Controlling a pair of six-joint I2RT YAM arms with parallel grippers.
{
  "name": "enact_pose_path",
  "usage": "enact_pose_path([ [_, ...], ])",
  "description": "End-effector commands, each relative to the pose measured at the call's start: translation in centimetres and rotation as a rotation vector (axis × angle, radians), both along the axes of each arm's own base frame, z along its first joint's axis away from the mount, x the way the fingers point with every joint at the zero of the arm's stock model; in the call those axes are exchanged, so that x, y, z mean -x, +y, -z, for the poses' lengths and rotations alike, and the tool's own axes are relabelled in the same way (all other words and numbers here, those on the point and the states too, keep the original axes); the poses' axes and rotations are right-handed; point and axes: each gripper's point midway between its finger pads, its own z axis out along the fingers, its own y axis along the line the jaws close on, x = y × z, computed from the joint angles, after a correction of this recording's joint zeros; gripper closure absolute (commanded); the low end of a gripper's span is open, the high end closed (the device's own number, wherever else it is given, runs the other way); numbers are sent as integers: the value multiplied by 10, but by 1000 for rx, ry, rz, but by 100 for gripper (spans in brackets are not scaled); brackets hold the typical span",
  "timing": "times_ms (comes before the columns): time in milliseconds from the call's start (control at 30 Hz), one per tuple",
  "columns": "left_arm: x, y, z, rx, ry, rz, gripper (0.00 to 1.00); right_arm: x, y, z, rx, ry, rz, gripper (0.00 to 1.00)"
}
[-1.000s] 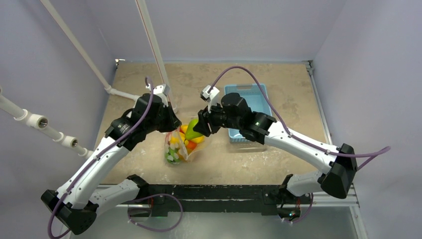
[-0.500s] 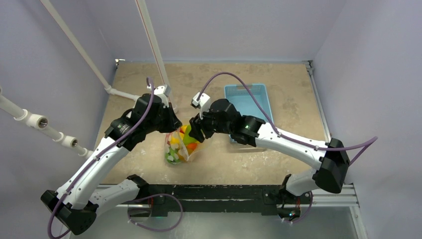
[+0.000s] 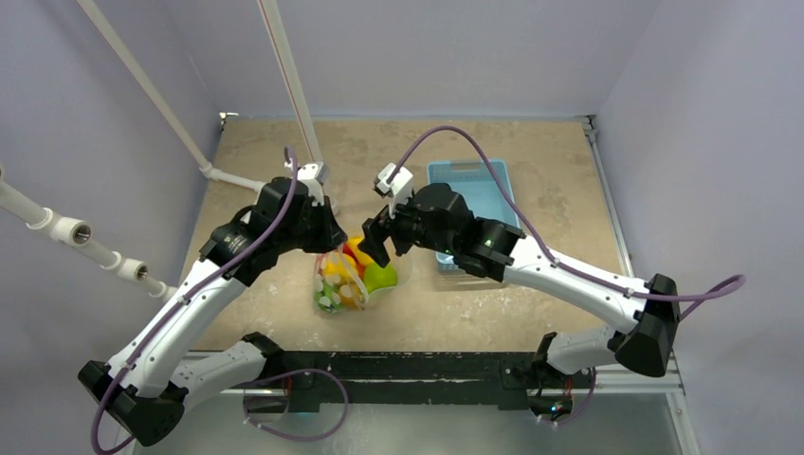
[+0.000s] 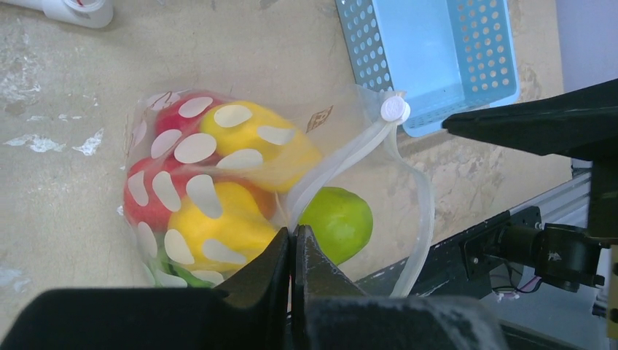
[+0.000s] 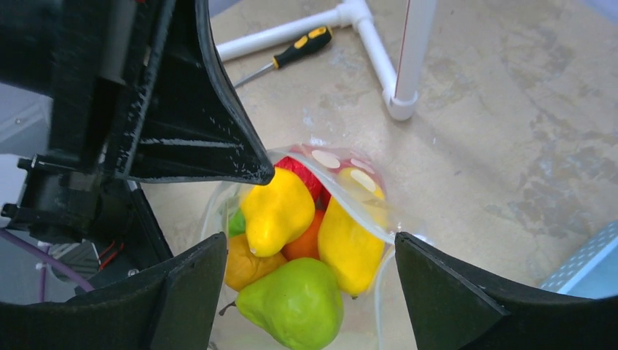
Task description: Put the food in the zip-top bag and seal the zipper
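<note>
The zip-top bag (image 3: 334, 286) lies on the table, clear with white dots, and holds yellow (image 5: 277, 208), red (image 4: 146, 208) and orange food. A green pear (image 5: 295, 302) rests in its open mouth, inside the loop of the whitish zipper (image 4: 350, 157). My left gripper (image 4: 293, 240) is shut on the bag's mouth edge and holds it up. My right gripper (image 5: 310, 248) hangs open just above the pear (image 3: 381, 276), nothing between its fingers (image 5: 186, 284).
A light-blue perforated basket (image 3: 469, 185) stands right of the bag, behind my right arm. A white pipe frame (image 5: 408, 58) rises at the back left, with a yellow-handled screwdriver (image 5: 291, 51) lying beside its foot. The table's front rail (image 4: 510, 233) runs near the bag.
My right gripper carried the green pear over the bag and has opened. The pear now lies in the bag's mouth. The left gripper kept its hold.
</note>
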Motion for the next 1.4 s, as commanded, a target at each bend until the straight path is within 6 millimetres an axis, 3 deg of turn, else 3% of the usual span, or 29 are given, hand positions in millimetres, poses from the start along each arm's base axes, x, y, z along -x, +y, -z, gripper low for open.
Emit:
enact_pose_path([
  [0, 1, -4, -26, 8, -80, 73, 100, -8, -13, -49, -56, -113, 48, 13],
  [233, 9, -9, -39, -1, -128, 184, 100, -10, -32, -73, -48, -220, 65, 13],
  [333, 13, -10, -43, -12, -149, 228, 100, -3, -38, -84, -21, -308, -3, 15],
  [500, 20, -11, -56, -15, -201, 299, 100, 15, -49, -105, -9, -430, -118, 16],
  [633, 27, -15, -63, -8, -229, 363, 100, 42, -55, -110, 15, -523, -285, 18],
  [967, 46, -24, -57, 6, -218, 511, 100, 67, -63, -84, 83, -644, -478, 26],
  [1167, 52, -29, -49, 15, -203, 571, 100, 73, -62, -47, 148, -600, -559, 34],
  [1367, 53, -29, -45, 13, -188, 580, 100, 77, -61, -24, 178, -574, -582, 45],
])
